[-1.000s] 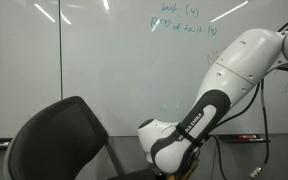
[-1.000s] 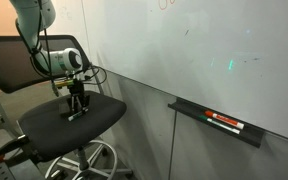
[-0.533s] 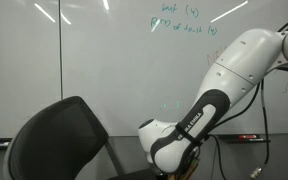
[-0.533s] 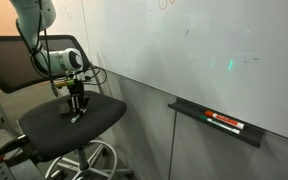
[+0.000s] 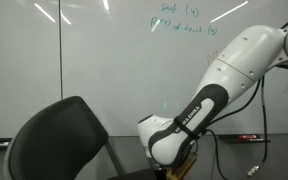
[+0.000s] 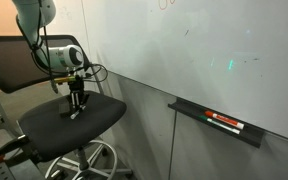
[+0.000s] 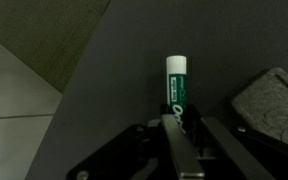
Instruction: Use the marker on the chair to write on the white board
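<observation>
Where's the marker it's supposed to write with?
In the wrist view the marker is just above the chair seat, at centre frame, its near end pinched in the shut end effector.

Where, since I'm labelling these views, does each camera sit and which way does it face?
Exterior view: faces the white board squarely, with the chair backrest in front; the arm bends down at right.
Exterior view: sits beside the white board, looking along it at the chair seat; shows the arm and pincer.
Wrist view: looks down onto the seat; pincer closed on the marker.
Shared: both exterior views show white board, chair and arm.
</observation>
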Available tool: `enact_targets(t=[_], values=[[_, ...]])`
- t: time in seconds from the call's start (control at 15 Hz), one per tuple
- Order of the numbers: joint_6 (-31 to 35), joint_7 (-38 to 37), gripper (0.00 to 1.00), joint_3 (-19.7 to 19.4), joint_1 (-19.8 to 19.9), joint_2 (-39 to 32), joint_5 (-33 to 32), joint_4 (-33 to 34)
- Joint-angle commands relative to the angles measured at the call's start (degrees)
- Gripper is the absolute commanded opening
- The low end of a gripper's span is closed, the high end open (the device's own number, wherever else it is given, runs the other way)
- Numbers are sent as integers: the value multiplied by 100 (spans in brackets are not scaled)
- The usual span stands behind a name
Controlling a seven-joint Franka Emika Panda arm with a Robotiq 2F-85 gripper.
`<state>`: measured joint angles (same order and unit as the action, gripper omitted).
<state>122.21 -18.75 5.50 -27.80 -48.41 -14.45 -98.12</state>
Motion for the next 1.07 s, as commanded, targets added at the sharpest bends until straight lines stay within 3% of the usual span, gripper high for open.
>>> enact_targets(t=[0.0,0.53,1.0], values=[[-295,287,8,63,114,471,18,-76],[-737,620,8,23,417,1535,-145,-151],[-838,700,8,-12,509,2281,-687,32]])
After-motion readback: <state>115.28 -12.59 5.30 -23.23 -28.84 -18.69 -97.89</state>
